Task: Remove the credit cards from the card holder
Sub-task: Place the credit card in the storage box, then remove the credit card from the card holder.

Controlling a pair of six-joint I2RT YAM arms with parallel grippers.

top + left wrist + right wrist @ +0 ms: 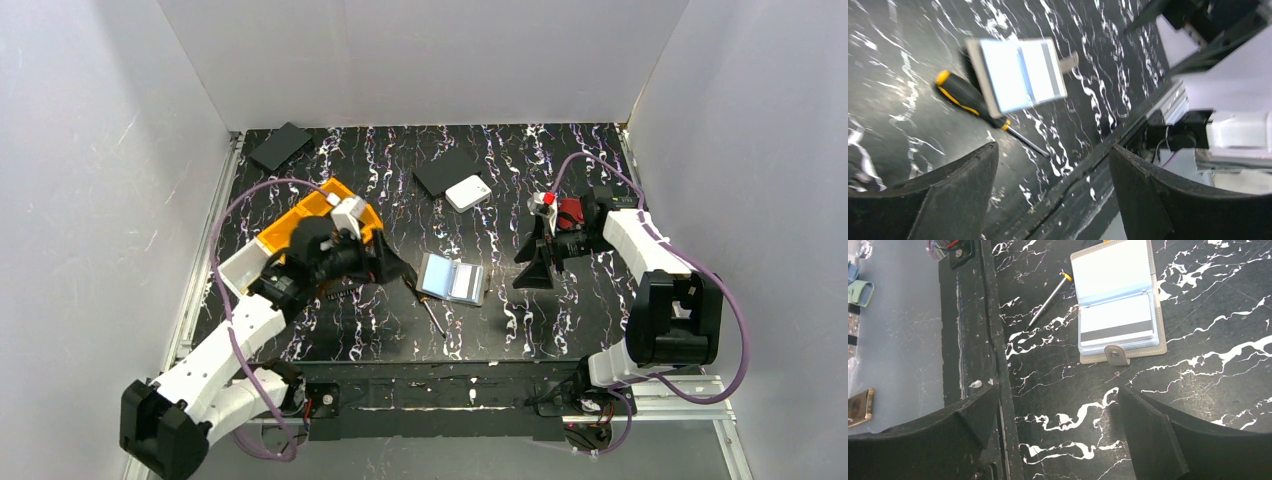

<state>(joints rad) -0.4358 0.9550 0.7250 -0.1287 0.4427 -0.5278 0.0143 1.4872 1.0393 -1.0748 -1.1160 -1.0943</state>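
Note:
The card holder (452, 279) lies open and flat on the black marbled table, its taupe cover underneath and its snap tab (1116, 355) pointing away from the fold. Credit cards (1116, 322) sit in its clear sleeves: a pale blue one on one half, a greyish one with a dark stripe on the other. In the left wrist view the card holder (1015, 75) rests partly on a screwdriver (970, 100). My left gripper (392, 268) hovers just left of the holder, open and empty (1053, 150). My right gripper (535, 272) hangs to its right, open and empty (1058, 392).
A yellow-and-black screwdriver (428, 305) lies beside the holder toward the near edge. An orange tray (305, 222) is behind the left arm. A white square box (467, 192) and two flat black rectangles (281, 145) (445, 170) lie farther back. The table's front rail (993, 340) runs close by.

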